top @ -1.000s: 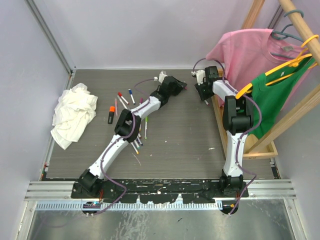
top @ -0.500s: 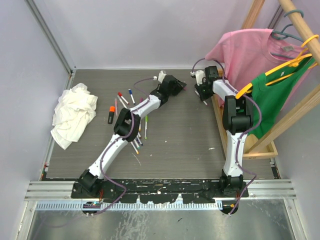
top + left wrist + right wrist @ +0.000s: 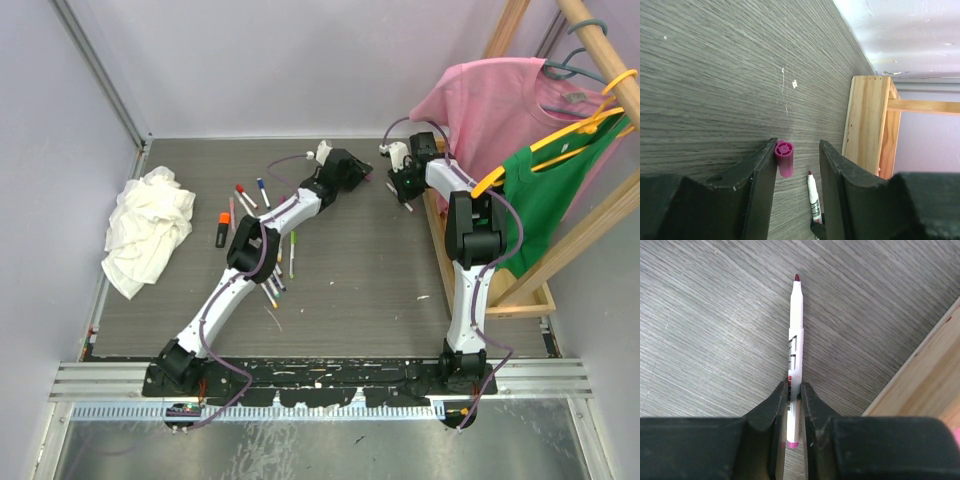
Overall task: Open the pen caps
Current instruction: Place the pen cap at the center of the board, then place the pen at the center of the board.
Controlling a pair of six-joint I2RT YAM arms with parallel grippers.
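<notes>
Now, with one marker uncapped, the right gripper [image 3: 793, 387] is pinching the bare-tipped pen [image 3: 796, 325] just beside the wooden frame [image 3: 920, 370]. The left gripper [image 3: 799, 147], jaws spread, is touching the magenta cap [image 3: 785, 159], apparently loose, near that frame. Next: fetching another capped pen.

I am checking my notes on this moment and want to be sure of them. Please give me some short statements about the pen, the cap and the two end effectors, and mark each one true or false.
1. The right end effector is shut on a white pen. True.
2. A cap covers the tip of that pen. False: the dark red tip is bare.
3. The left end effector squeezes the pink cap from both sides. False: its jaws stand apart, and there is a gap between the cap and one finger.
4. A white cloth lies at the left side of the table. True.
</notes>
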